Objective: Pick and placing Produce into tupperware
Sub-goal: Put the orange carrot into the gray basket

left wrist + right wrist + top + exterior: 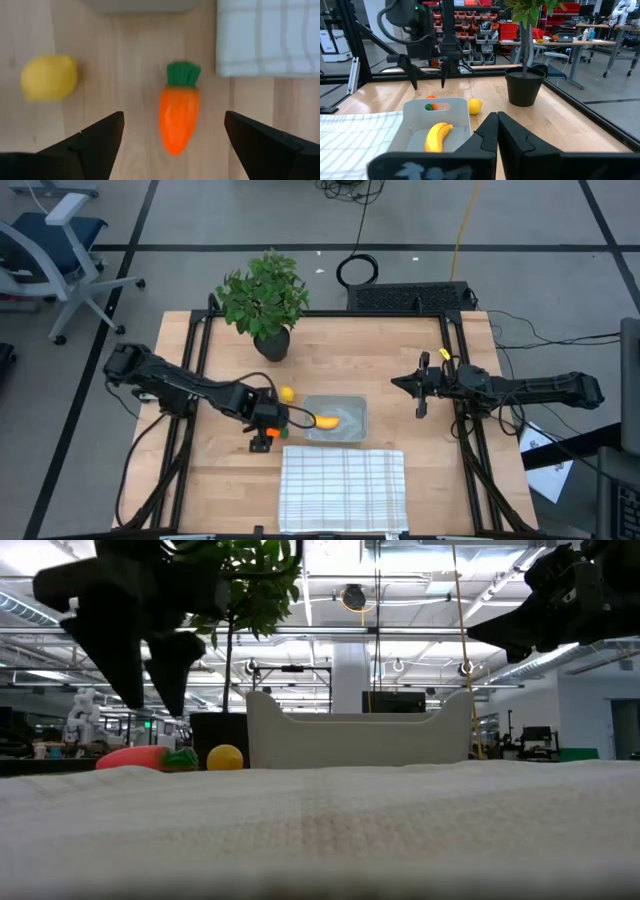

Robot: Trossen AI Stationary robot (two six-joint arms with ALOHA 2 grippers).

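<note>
My left gripper is open and points down, hovering over the orange carrot with a finger on either side of it and touching nothing. The carrot lies flat on the wood, its green top toward the tupperware. In the low view the left gripper hangs clear above the carrot. The lemon rests on the table beside the tupperware. The banana lies inside the tupperware. My right gripper is shut and waits above the table's right side.
A white checked cloth is spread at the near edge, just in front of the tupperware. A leafy potted plant stands at the far edge. Bare wood lies between the tupperware and the right arm.
</note>
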